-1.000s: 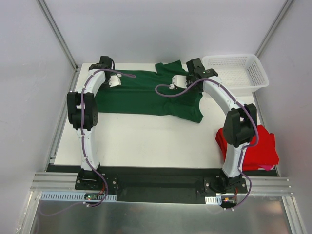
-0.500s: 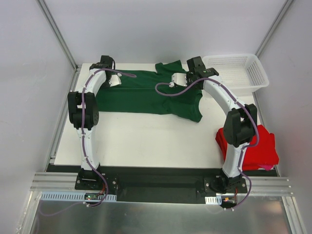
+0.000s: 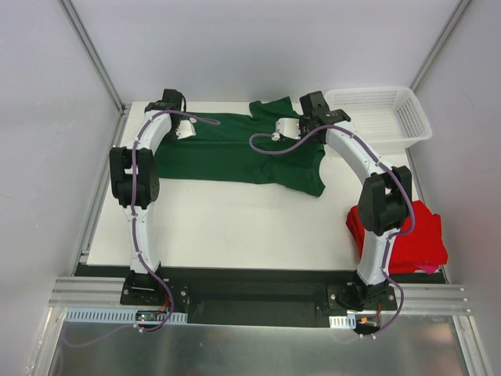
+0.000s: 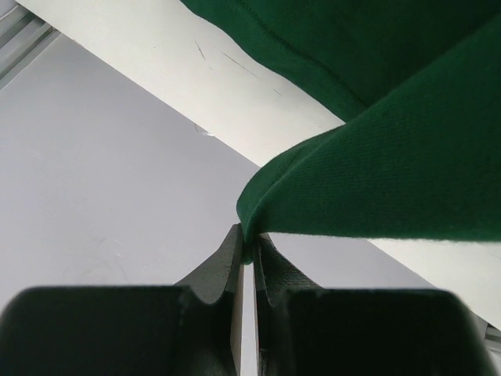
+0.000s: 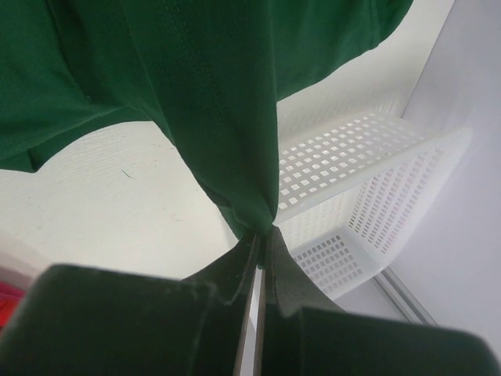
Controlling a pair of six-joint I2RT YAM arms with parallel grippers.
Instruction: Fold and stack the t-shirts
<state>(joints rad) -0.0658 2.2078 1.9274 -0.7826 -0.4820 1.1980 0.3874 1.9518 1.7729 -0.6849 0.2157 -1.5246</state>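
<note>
The dark green t-shirt [image 3: 235,153] lies spread across the far half of the table, its middle lifted at both ends. My left gripper [image 3: 185,130] is shut on the middle of the shirt's left edge; in the left wrist view the cloth [image 4: 376,157] runs up from the pinched fingertips [image 4: 249,243]. My right gripper [image 3: 288,127] is shut on the far right part of the green t-shirt [image 5: 196,102], which hangs bunched from the closed tips [image 5: 264,233]. The bright red t-shirt [image 3: 423,239] lies folded at the near right, beside the right arm.
A white mesh basket [image 3: 407,117] stands at the far right corner, close behind the right gripper, and fills the right of the right wrist view [image 5: 368,180]. Grey walls and metal frame rails enclose the table [image 3: 235,227] on three sides.
The right gripper has drawn its hold of the green shirt slightly toward the far edge; the shirt's near right hem has shifted a little. The left gripper has barely moved.
</note>
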